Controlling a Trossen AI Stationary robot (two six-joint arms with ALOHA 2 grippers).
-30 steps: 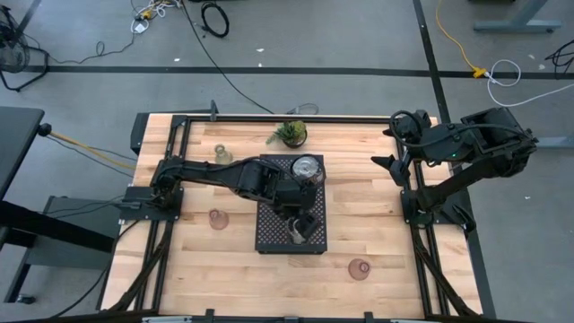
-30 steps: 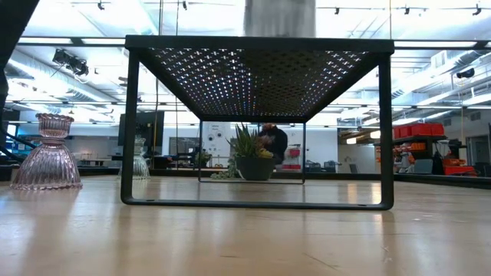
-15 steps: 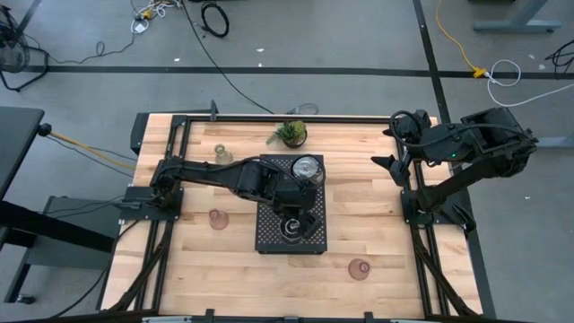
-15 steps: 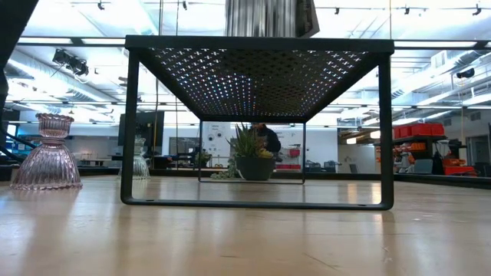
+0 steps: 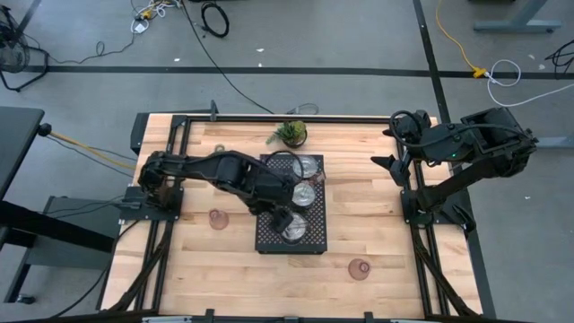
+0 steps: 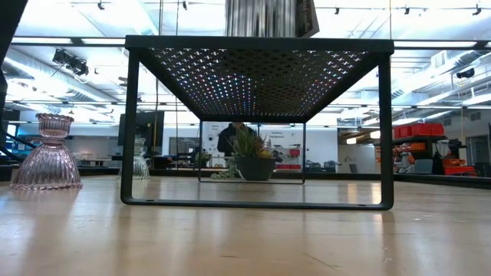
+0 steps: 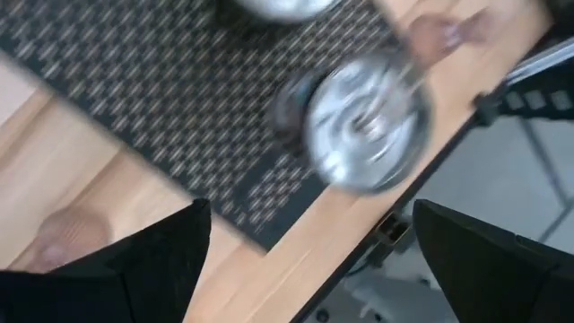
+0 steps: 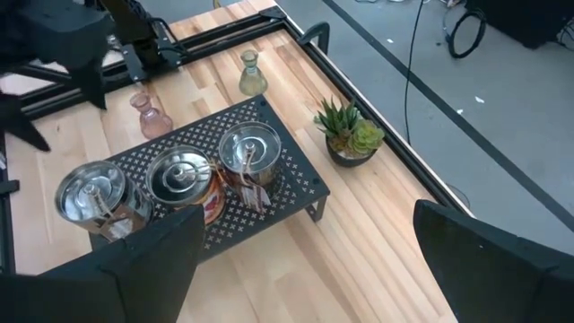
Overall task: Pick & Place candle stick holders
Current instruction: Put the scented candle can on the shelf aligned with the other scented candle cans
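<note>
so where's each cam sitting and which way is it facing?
High: overhead, straight down; both arms, black tray.
Low: table height, level under the tray; no arm.
Left wrist: above the tray, facing down on a silver holder; own fingers.
Right wrist: table edge, facing inward; own fingers.
Shared: potted plant.

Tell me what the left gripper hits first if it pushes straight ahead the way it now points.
Most likely the silver holder on the black tray: it sits dead ahead of the open left gripper, though the blur hides how far off.
</note>
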